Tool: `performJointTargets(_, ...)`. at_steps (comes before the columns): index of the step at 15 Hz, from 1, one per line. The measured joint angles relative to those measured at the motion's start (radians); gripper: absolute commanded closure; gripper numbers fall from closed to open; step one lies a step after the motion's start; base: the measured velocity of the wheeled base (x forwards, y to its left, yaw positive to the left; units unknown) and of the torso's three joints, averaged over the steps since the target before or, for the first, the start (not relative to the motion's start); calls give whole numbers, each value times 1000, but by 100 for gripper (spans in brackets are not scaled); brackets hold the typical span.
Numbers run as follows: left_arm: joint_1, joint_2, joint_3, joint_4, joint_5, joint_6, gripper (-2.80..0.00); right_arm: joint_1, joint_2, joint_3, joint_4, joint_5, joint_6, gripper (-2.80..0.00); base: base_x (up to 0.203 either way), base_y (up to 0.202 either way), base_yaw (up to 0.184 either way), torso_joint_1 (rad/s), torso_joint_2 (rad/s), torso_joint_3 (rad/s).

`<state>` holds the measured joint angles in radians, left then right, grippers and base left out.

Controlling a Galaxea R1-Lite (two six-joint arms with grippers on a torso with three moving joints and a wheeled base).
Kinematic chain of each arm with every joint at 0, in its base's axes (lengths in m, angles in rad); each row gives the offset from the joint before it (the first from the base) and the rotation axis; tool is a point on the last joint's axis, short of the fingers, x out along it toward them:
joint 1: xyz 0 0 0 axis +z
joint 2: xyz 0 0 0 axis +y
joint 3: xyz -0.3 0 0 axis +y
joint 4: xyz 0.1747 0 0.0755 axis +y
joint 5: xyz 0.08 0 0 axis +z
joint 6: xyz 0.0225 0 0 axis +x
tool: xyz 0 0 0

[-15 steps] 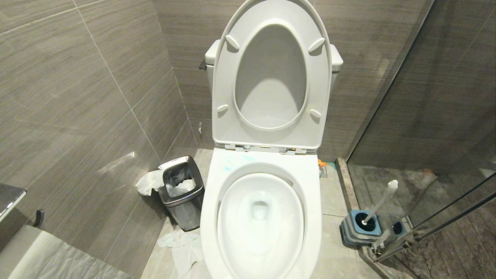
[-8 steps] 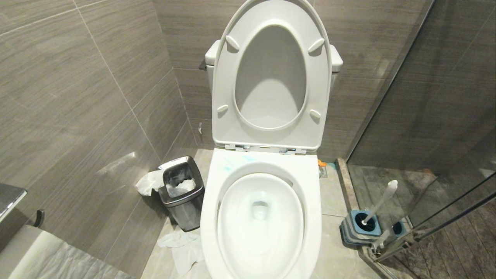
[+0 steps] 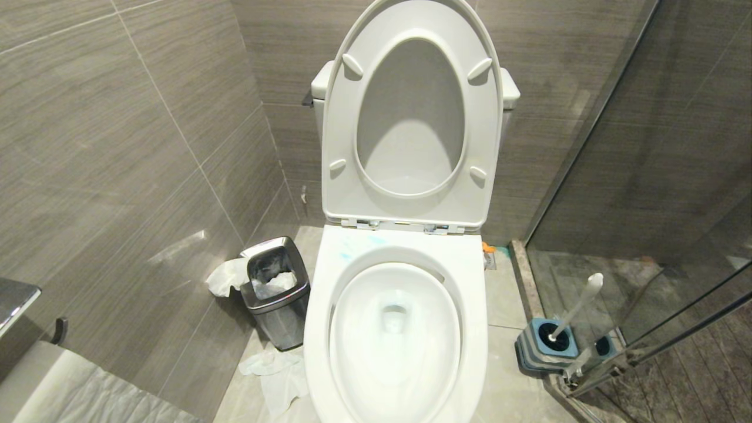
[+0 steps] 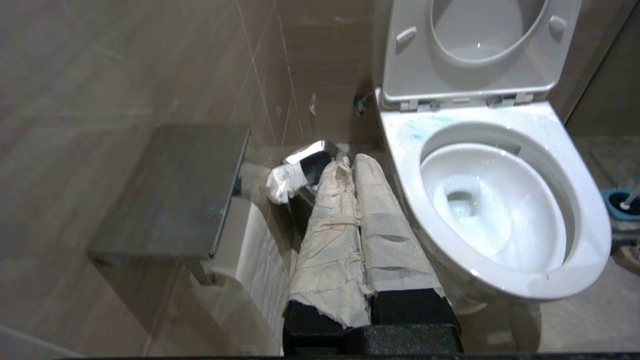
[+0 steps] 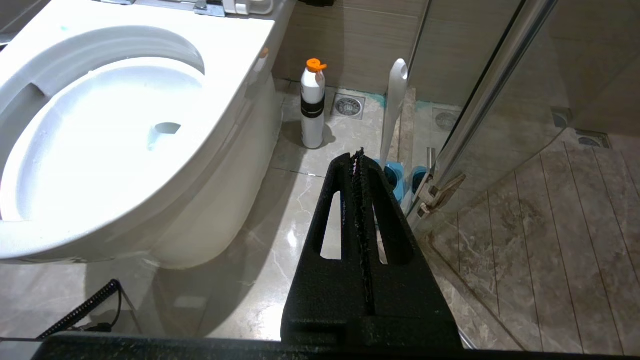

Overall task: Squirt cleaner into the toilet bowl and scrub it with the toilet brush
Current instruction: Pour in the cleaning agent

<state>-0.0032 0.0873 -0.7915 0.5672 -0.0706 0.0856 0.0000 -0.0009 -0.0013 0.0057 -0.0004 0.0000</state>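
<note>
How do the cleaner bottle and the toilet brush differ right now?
The bottle stands upright on bare floor; the toilet brush leans in its blue holder. The bottle is short and stout with an orange cap and a black band; the brush handle is long, slim and plain white. Both are white, free of any gripper, on the floor on the bowl's right.

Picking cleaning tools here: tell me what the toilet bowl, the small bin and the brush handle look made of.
Toilet bowl: glossy white ceramic, judging by its bright reflections. Bin: brushed steel by its grey metallic sheen. Toilet brush handle: probably smooth white plastic, with a duller sheen than the bowl.
</note>
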Motion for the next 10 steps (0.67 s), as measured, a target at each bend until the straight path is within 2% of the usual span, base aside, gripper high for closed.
performJointTargets(5,-2,-78,207,-50,8,10,0,0,0,0,0,0,0,0,0,0,0,0,0,0)
performJointTargets(8,-1,-85,411,-227,38,10,0,0,0,1,0,0,0,0,0,0,0,0,0,0)
performJointTargets(10,-1,-87,593,-411,66,10,0,0,0,0,0,0,0,0,0,0,0,0,0,0)
